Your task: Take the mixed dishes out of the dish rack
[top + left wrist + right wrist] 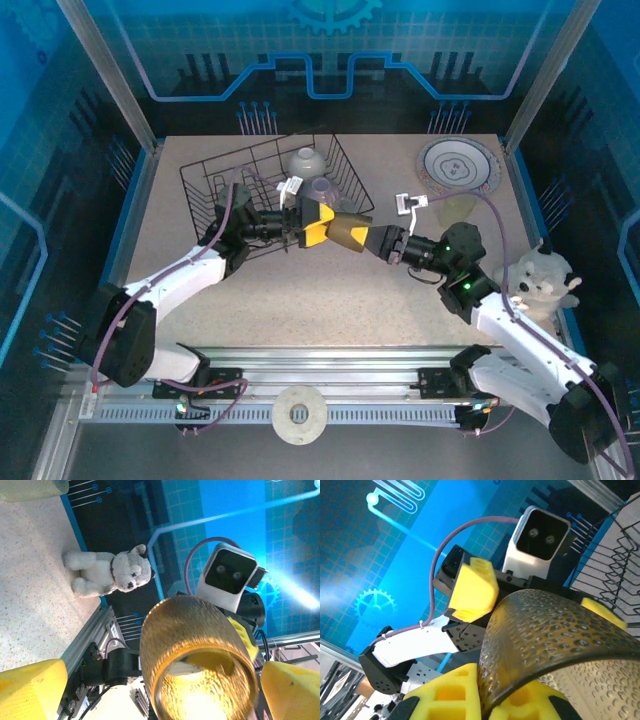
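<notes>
From above, you are passing the cup (352, 232) just right of the rack (262, 178). The right end effector (376, 241) is pinching its wall and the left end effector (326, 228) is gaping around it. Two bowls (305, 160) are sitting in the rack. One plate (457, 165) and one pale cup (455, 208) are resting on the counter (300, 300), right of the rack.

At the left wrist, the fingers (30, 690) are standing clear of the cup (195, 645), so back straight out.

At the right wrist, the closed end effector (490, 700) is gripping the cup (555, 640); hold it level.
</notes>
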Controlling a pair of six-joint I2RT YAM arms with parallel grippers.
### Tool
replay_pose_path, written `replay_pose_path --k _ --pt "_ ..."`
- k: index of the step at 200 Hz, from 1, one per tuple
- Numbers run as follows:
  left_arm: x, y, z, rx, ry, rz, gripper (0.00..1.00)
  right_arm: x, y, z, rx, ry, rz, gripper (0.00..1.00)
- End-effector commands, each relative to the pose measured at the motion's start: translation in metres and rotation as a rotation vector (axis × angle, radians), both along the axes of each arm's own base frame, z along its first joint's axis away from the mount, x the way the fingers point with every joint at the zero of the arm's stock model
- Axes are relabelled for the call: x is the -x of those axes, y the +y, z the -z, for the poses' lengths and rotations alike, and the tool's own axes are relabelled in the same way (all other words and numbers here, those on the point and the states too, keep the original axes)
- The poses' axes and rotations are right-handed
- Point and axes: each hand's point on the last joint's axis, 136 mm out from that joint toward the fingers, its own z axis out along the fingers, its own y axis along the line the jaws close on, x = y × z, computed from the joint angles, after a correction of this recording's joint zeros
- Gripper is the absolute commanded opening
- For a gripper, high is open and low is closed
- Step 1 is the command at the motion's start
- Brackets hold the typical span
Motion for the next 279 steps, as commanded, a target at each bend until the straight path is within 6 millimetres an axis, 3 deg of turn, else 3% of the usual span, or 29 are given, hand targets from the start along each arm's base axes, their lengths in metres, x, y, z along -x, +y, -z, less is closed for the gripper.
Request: replay_pose_path --k 1,28,60,91,128,175,232,279 --pt "0.021 0.007 -0.035 0.016 -0.166 0.019 0.99 -0.003 -0.023 -0.030 0.004 -0.084 0.071 0.00" --pt "0.039 0.018 -0.049 -0.070 -0.278 -0.011 0.99 -0.021 -0.063 -0.035 0.041 -0.058 0.203 0.00" --pt "0.064 0.038 -0.050 -0.255 -0.411 -0.060 0.99 -0.049 -0.106 -0.020 0.219 0.064 0.369 0.00" --pt "0.081 0.056 -0.035 -0.384 -0.464 -0.084 0.99 -0.072 -0.141 0.008 0.577 0.153 0.529 0.00" --pt "0.081 0.070 -0.010 -0.466 -0.485 -0.154 0.99 -0.106 -0.172 0.027 0.871 0.201 0.626 0.00" --pt "0.084 0.080 -0.011 -0.399 -0.630 -0.291 0.99 -0.151 -0.173 0.065 1.228 0.255 0.566 0.00" --pt "0.089 0.087 0.003 -0.458 -0.633 -0.302 0.99 -0.198 -0.171 0.119 1.431 0.347 0.463 0.00" --pt "0.089 0.088 0.007 -0.476 -0.624 -0.301 0.99 -0.217 -0.171 0.157 1.562 0.408 0.361 0.00"
